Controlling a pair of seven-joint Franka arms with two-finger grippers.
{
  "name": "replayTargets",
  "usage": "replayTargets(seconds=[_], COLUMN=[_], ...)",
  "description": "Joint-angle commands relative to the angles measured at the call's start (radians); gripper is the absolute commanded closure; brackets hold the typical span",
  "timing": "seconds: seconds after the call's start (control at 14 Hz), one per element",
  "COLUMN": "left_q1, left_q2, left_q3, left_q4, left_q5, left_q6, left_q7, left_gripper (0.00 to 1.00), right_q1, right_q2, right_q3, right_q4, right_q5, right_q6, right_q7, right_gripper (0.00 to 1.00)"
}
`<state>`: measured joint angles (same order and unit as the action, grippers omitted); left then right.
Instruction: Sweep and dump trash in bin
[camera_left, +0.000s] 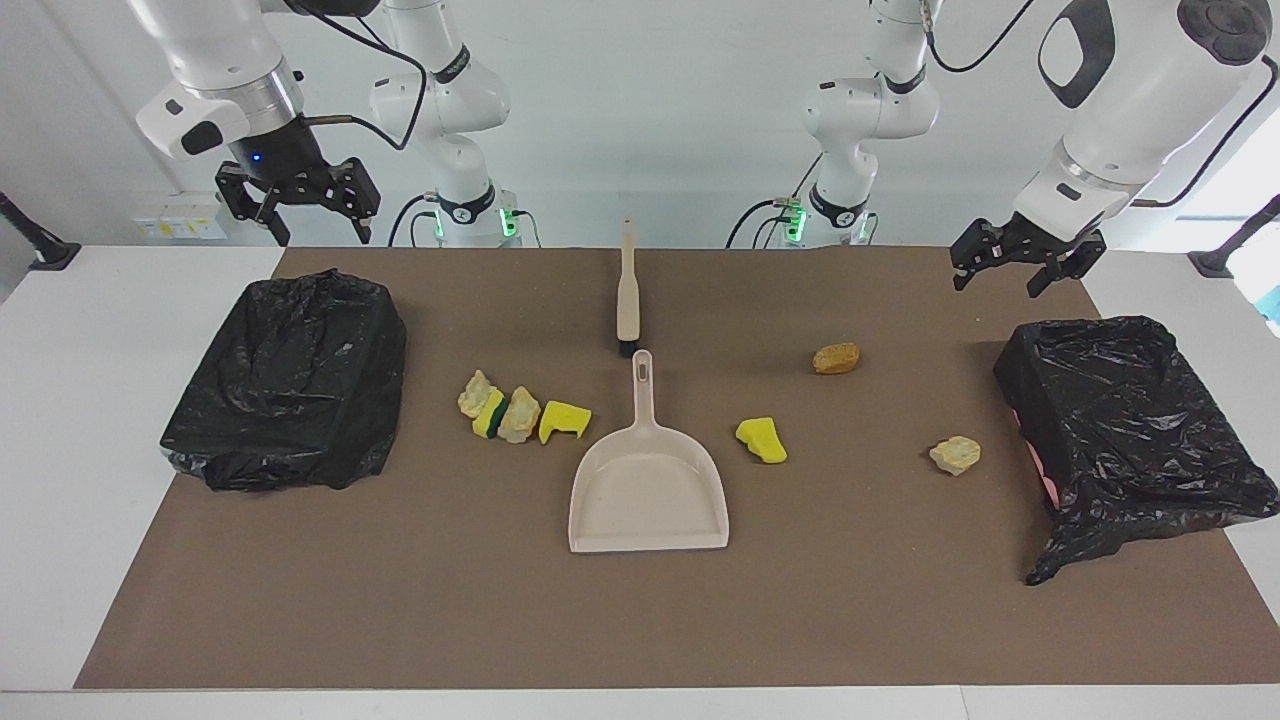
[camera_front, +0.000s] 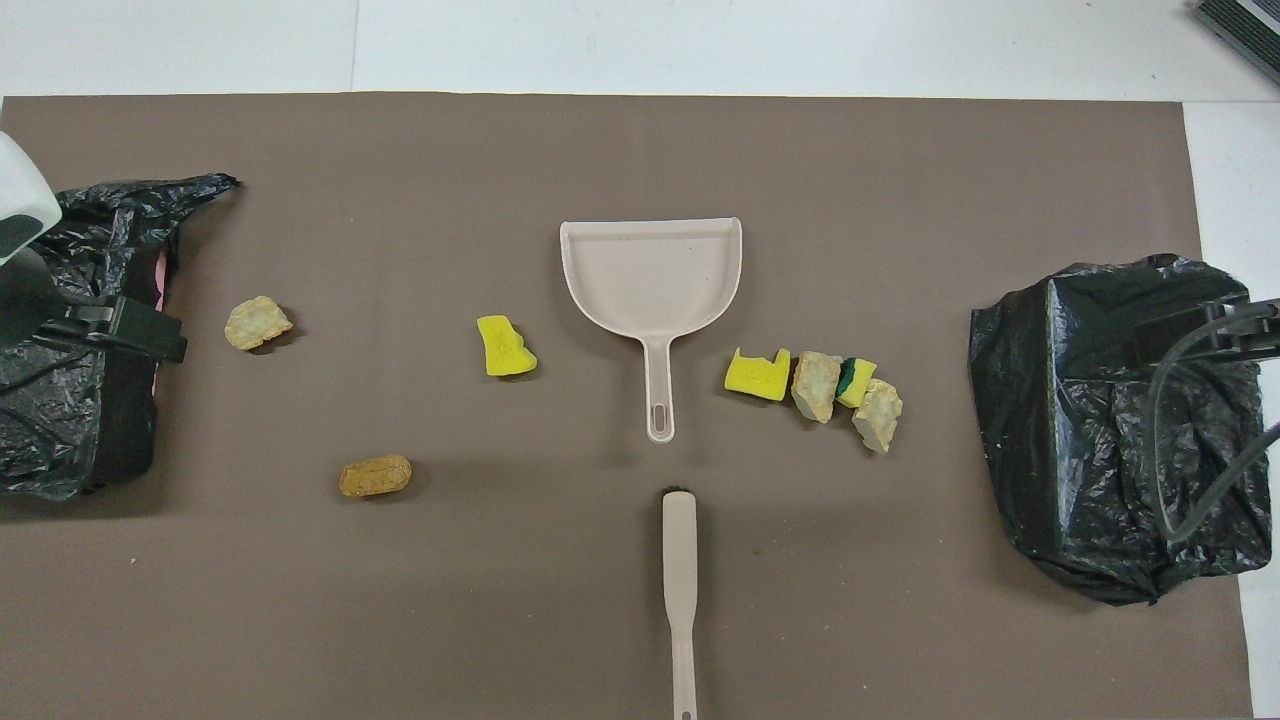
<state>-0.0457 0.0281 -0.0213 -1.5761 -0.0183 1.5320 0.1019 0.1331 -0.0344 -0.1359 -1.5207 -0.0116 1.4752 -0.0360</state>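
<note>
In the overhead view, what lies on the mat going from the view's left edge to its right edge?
Bin-bagged bin → cream chunk → golden-brown chunk → yellow chunk → dustpan → notched yellow chunk → cream chunk → green-sided chunk → cream chunk → second bagged bin.

Spread flat over most of the white counter (camera_left: 60, 450): a brown mat (camera_left: 640, 620). Standing on the bare counter at each end, nearest the robots: a black stand foot (camera_left: 45, 255).
</note>
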Motion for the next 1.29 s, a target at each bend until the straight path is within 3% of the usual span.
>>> replayTargets(seconds=[0.0,1.22], left_q1=[-0.003,-0.006], left_q2=[-0.005,-0.017], left_q3=[-0.002,-0.006], left_q4=[-0.001,-0.031], left_q5=[0.011,-0.002], left_q6=[-0.013,-0.007], left_q7=[0.015,0.042], left_gripper=[0.0,0.0], right_q1=[-0.015,-0.015], right_q2=[-0.007,-0.009], right_q3=[0.007,0.007], right_q4=[-0.01,-0.012], right_q5=[0.004,0.004], right_q6=[0.005,0.0], right_q7=[-0.028,-0.027], right_gripper=[0.0,0.0])
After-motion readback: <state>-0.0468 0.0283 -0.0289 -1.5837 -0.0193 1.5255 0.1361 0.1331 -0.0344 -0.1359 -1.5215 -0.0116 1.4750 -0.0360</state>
